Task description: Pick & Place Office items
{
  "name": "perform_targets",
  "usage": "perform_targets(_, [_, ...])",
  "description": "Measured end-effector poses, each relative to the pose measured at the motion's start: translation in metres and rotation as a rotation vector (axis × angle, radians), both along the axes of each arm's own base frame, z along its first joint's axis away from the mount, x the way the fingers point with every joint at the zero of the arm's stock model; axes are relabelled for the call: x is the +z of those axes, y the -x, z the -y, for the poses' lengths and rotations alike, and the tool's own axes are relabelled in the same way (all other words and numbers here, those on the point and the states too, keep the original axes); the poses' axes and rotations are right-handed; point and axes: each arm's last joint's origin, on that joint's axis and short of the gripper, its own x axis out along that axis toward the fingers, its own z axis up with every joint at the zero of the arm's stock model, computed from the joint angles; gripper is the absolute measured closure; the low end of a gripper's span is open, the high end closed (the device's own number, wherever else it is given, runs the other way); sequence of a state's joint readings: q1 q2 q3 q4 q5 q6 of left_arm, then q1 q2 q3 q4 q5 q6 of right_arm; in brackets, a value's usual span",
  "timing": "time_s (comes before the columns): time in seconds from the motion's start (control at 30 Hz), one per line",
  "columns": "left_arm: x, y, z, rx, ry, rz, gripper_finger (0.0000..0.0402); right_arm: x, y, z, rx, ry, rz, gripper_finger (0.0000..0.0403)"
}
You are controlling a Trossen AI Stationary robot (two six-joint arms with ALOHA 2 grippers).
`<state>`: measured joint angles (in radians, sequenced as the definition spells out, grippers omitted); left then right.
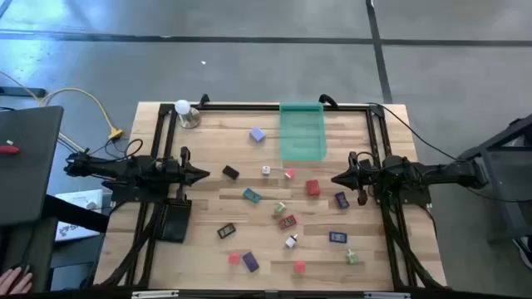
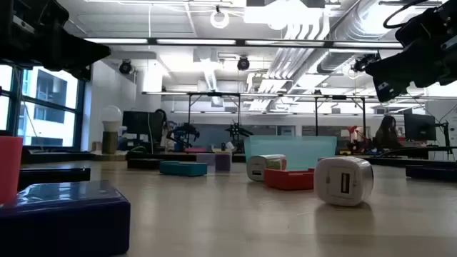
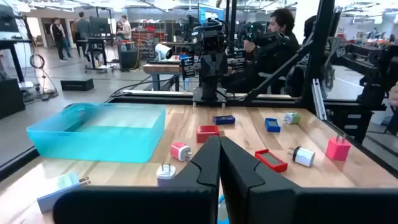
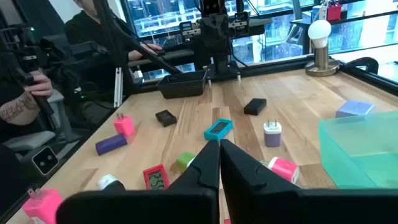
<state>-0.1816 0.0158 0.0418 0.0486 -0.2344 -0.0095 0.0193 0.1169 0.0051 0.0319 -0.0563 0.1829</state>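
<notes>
The left claw (image 1: 204, 174) hangs above the left side of the pale wooden desk (image 1: 208, 224), its dark fingers pressed together and pinching nothing; the right claw (image 1: 336, 178) faces it from the right side, likewise pressed together and empty. Between and in front of them the small office items lie scattered on the desk's middle and near half: a black block (image 1: 230, 172), a teal flat piece (image 1: 251, 196), a red block (image 1: 312, 188), a purple block (image 1: 342, 200), a small white plug cube (image 1: 266, 169), a pink block (image 1: 299, 267) and a green piece (image 1: 352, 257) among others, all apart from both claws. A lilac block (image 1: 258, 134) sits just beside the translucent green plastic tray (image 1: 301, 131) at the far edge. A white ball on a round metal base (image 1: 184, 110) stands at the far left corner, and a black tray (image 1: 174, 221) lies under the left arm. Beyond the desk a seated person (image 3: 278, 38) shows in the left wrist view.
</notes>
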Motion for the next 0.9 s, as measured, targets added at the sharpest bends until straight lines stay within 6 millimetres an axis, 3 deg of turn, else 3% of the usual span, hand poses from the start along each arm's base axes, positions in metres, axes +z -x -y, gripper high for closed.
perform_targets(0.3, [0.0000,0.0000,-0.0001,0.005,-0.016,-0.001,0.0401,-0.0005,0.0000,0.0000,-0.001,-0.004,-0.006,0.0401])
perform_targets(0.47, [0.0000,0.0000,-0.0001,-0.001,0.080,0.004,0.0401,-0.0008,0.0000,0.0001,-0.003,0.021,-0.007,0.0401])
perform_targets(0.7, [0.0000,0.0000,-0.0002,-0.001,0.085,0.005,0.0401,-0.0009,0.0000,0.0002,-0.007,0.008,-0.008,0.0401])
perform_targets(0.9, [0.0000,0.0000,-0.0002,0.006,-0.010,-0.001,0.0401,0.0026,0.0002,0.0019,-0.065,0.005,-0.013,0.0398])
